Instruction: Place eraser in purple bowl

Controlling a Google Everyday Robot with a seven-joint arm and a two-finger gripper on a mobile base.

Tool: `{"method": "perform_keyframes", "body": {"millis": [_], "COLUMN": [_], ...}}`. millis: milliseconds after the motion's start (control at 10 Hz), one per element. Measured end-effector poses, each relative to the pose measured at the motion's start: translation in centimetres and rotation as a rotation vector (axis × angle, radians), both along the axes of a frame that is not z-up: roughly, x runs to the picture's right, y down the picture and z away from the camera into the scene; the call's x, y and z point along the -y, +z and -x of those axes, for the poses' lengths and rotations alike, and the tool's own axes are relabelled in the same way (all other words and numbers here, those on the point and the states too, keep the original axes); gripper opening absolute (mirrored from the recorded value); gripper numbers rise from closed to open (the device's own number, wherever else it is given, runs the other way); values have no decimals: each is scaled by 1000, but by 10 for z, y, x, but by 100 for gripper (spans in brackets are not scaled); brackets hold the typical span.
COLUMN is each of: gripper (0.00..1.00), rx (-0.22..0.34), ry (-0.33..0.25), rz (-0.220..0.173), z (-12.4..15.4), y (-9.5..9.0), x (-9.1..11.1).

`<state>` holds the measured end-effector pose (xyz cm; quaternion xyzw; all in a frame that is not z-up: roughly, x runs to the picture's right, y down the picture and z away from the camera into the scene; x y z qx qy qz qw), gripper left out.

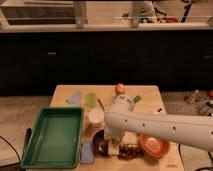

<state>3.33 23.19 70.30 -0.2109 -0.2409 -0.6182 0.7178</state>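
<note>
**Robot arm reaching down over a purple bowl at the near edge of a wooden bench**

A thick white arm with a row of small dark holes enters from the right edge and runs leftward across the lower half of the view. At its rounded elbow it bends down, so the gripper hangs at the near edge of the bench, just above or touching the right rim of the purple bowl. The arm's own body covers the gripper, which is closed, so I cannot tell whether it is holding anything thin. The eraser is not visible anywhere; it may be hidden under the arm.

The purple bowl is only partly seen, its right side covered by the arm. One orange bowl sits to the right, also partly under the arm. Between the two bowls lies a dark, lumpy cluster that is too unclear to name.

One large green tray fills the left side of the bench. A flat blue-grey pad lies just beside the tray's near right corner, touching or nearly touching the purple bowl. Behind the arm stand one white cup and one pale green cup. One crumpled light blue cloth lies at the far left, and one orange fruit sits near the far edge.
</note>
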Motion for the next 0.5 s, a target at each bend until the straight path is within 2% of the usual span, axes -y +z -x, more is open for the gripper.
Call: {"method": "perform_keyframes", "body": {"millis": [500], "gripper": [0], "rx": [-7], "ry": [-5], "rz": [-4], "z": [24], "y": [2], "x": [0]}}
